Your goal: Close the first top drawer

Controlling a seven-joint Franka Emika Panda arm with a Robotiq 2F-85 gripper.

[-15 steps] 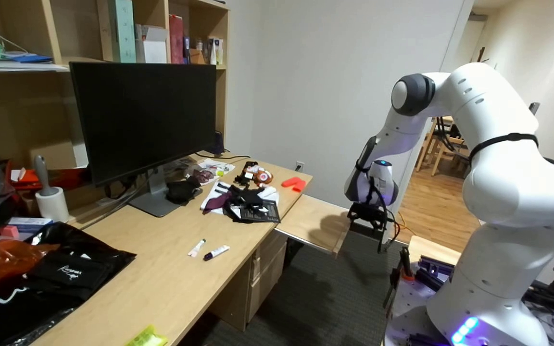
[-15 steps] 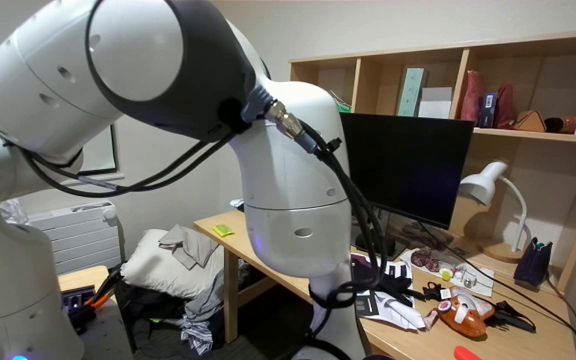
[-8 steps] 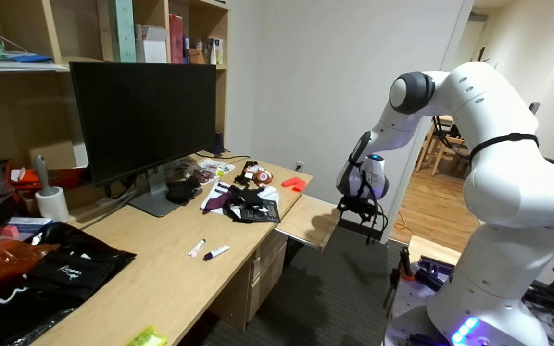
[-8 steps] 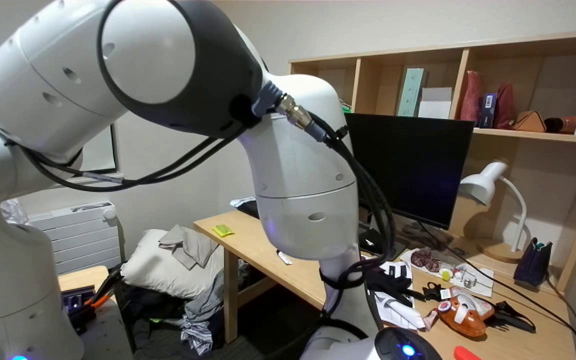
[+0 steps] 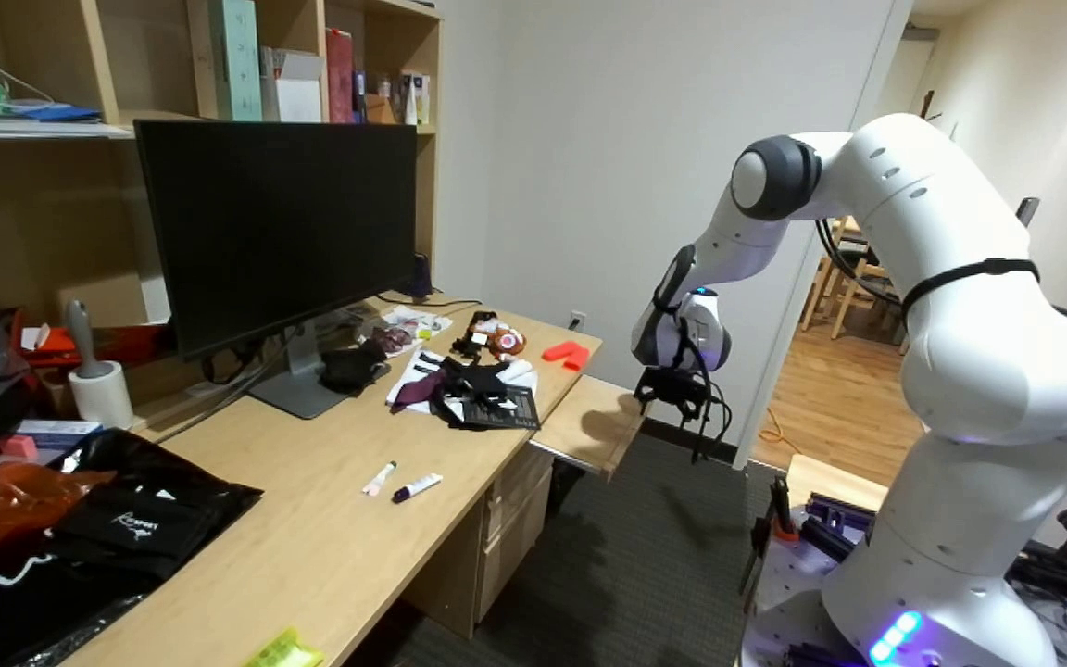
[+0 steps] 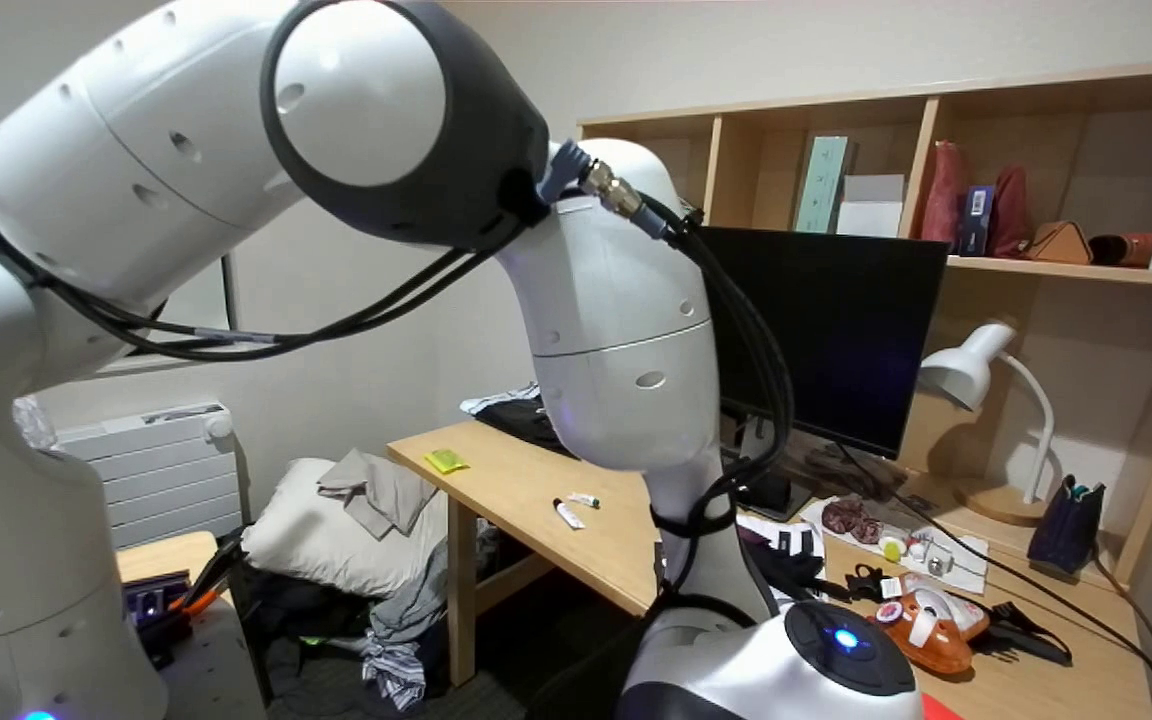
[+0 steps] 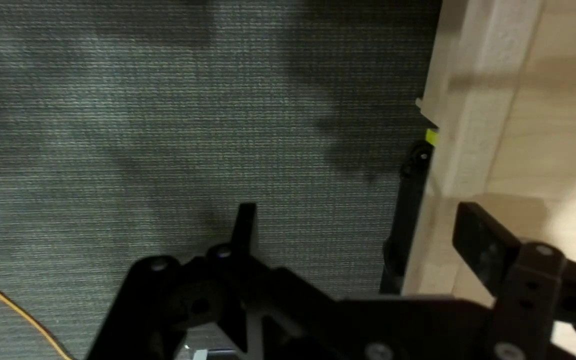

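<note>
The first top drawer (image 5: 592, 422), shallow and of pale beige wood, stands partly pulled out from under the desk in an exterior view. Its front edge (image 7: 463, 165) runs down the right part of the wrist view. My gripper (image 5: 679, 389) hangs at the drawer's front end, pointing down. In the wrist view the gripper (image 7: 357, 215) has its fingers wide apart, one over the floor side and one over the drawer's inside, with the front edge between them. I cannot tell which part touches the front. In the other outside picture the drawer and the fingers are hidden or out of view.
The desk (image 5: 348, 500) carries a monitor (image 5: 279, 227), a heap of dark and white items (image 5: 478, 389) and red pieces (image 5: 566, 353) near the drawer. Lower drawer fronts (image 5: 515, 537) are below. An orange cable (image 7: 18, 310) lies on the floor. A wall stands behind the drawer.
The drawer has slid inward toward the desk, and less of it sticks out. My gripper and arm have moved the same way, along with the drawer's front.
</note>
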